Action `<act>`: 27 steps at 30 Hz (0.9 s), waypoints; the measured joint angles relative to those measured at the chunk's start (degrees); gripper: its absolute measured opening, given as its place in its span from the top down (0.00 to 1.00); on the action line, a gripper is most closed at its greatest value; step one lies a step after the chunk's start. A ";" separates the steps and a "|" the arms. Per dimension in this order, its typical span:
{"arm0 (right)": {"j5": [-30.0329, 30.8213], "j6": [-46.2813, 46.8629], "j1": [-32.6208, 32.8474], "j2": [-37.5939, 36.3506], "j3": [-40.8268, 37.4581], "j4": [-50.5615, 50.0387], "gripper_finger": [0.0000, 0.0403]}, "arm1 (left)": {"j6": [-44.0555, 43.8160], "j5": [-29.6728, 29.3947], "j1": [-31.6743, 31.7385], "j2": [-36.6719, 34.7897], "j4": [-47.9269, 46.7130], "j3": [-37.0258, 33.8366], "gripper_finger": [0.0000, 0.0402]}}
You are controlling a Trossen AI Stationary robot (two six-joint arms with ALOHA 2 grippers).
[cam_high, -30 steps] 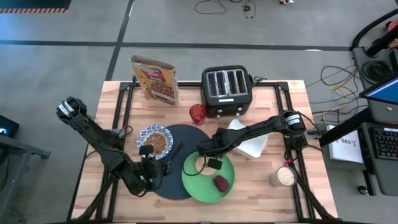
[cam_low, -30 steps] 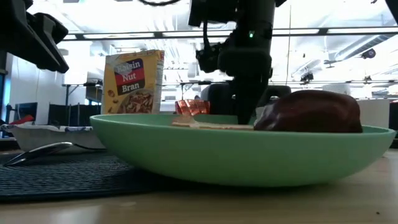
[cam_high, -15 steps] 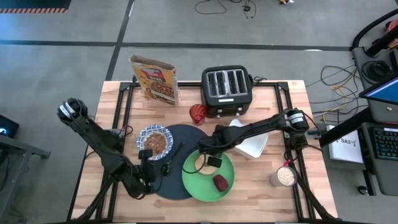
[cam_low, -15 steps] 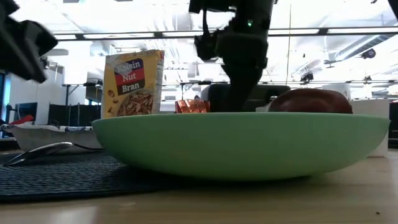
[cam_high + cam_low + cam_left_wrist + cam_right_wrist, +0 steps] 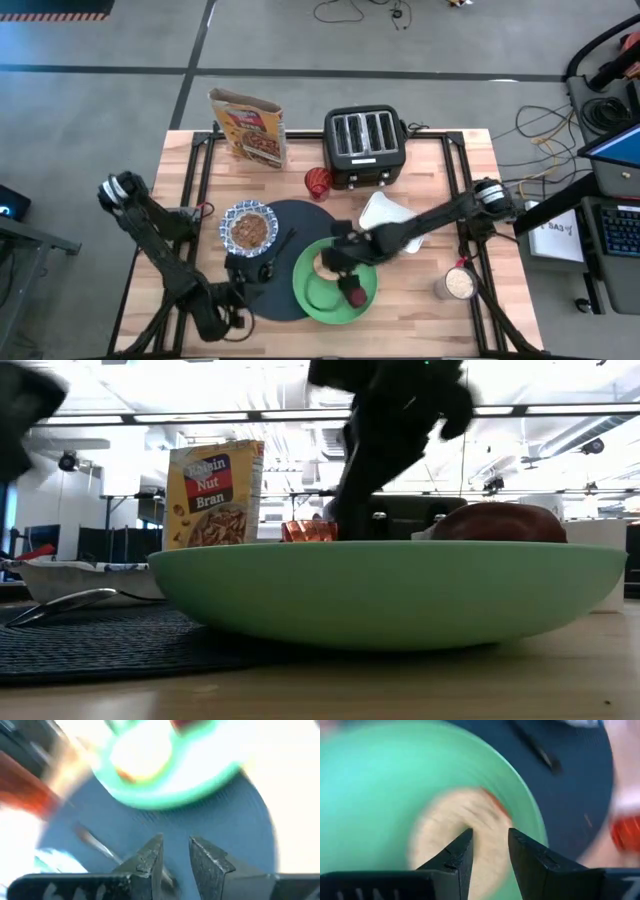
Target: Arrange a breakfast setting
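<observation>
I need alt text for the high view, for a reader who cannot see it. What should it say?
Seen from above, the right hand hovers over a green plate holding a bagel and a dark-red lump. The plate overlaps a black mat, with a patterned bowl and spoon; the left hand is at the mat's left edge.

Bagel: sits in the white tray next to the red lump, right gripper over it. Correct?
Not the tray. The high view shows the bagel lying on the green plate, next to the red lump, with the right gripper over it. The white tray lies beyond the plate, by the toaster.
</observation>
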 joint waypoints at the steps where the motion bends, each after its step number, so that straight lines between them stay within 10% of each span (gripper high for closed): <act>1: -0.49 -2.45 0.61 -1.55 -2.88 5.14 0.73 | 3.38 -2.98 0.68 -2.00 1.11 -0.31 0.81; 6: -2.78 -10.63 -0.68 -12.13 -17.30 23.63 0.77 | 25.61 -5.60 7.32 -13.60 17.21 -8.64 0.81; 13: -2.35 -13.61 -2.52 -29.74 -33.05 37.23 0.83 | 48.84 21.40 25.91 -30.54 52.95 -27.12 0.81; 27: 0.00 -8.62 -2.62 -62.82 -54.91 37.82 0.87 | 49.25 24.04 34.64 -70.53 27.03 -32.38 0.81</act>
